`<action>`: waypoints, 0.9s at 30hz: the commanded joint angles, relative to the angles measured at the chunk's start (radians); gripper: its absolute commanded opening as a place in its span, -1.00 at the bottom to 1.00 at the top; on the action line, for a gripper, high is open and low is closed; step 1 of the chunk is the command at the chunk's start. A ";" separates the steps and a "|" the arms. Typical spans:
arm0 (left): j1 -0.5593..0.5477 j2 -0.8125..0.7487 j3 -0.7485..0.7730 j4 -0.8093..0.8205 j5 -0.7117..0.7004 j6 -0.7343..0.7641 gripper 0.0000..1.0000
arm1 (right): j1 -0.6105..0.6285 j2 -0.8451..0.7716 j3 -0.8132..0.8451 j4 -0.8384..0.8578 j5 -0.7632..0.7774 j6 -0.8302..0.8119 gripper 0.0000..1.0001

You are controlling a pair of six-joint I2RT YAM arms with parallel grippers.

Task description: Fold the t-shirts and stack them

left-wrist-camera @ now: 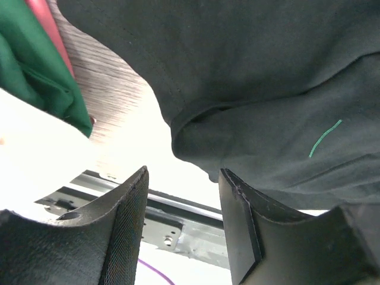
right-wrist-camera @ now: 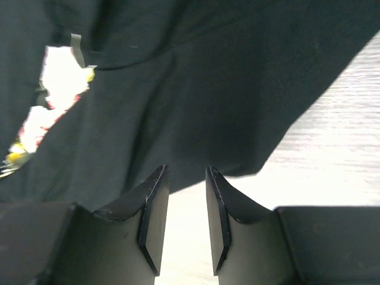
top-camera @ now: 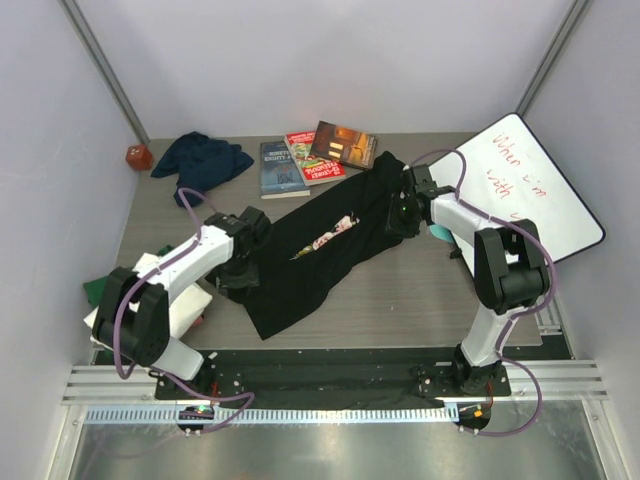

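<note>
Large black cloth t-shirt with rose print [top-camera: 300, 280] lies stretched diagonally across grey wood-grain counter [top-camera: 420, 290]. Left pincer [left-wrist-camera: 183, 178] released at shirt's near-left edge, nothing between jaws. Right pincer [right-wrist-camera: 187, 175] released at far-right end, bare counter between jaws. Crumpled navy t-shirt [top-camera: 203, 157] in far-left corner.

Even overhead light, overexposed wrist views
Beside the black t-shirt [top-camera: 300, 285] the desk [right-wrist-camera: 332, 148] glares white in both wrist views; below it, the near fingers [left-wrist-camera: 119, 237] look dark and softly blurred.
</note>
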 commanded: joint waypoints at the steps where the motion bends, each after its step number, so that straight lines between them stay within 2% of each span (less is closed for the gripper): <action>1: 0.026 -0.015 -0.038 0.087 0.056 -0.009 0.04 | 0.005 0.048 0.008 0.038 -0.012 0.001 -0.31; 13: 0.066 -0.070 -0.146 0.262 0.120 -0.029 0.01 | 0.005 0.034 -0.007 0.048 -0.014 -0.001 -0.33; 27: 0.069 -0.152 -0.177 0.351 0.151 -0.019 0.00 | 0.005 0.065 -0.013 0.051 -0.011 0.001 -0.36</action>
